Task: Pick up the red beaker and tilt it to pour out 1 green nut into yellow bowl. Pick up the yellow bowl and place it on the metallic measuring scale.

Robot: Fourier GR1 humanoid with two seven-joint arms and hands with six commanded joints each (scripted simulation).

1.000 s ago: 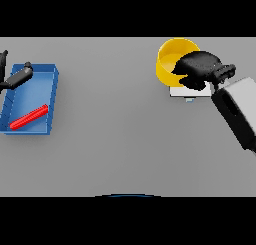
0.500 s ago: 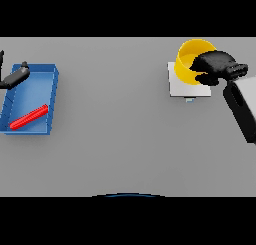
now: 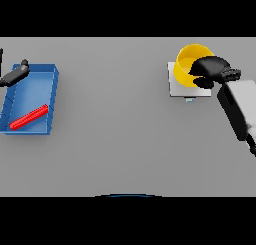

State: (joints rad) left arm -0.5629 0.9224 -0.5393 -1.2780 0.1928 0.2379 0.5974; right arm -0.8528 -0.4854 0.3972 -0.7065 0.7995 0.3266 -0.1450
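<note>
Resting over the metallic measuring scale (image 3: 186, 87), the yellow bowl (image 3: 189, 64) sits tilted, its opening turned toward the table's middle, with the right hand (image 3: 212, 69) clasped round its right rim. Full seating on the plate cannot be confirmed. Recommended: level the bowl, centre it on the plate, then loosen the fingers without dragging it. The left hand (image 3: 14, 75) shows at the far left edge, over a blue tray (image 3: 52, 96) holding a red object (image 3: 29, 117); its fingers cannot be judged.
</note>
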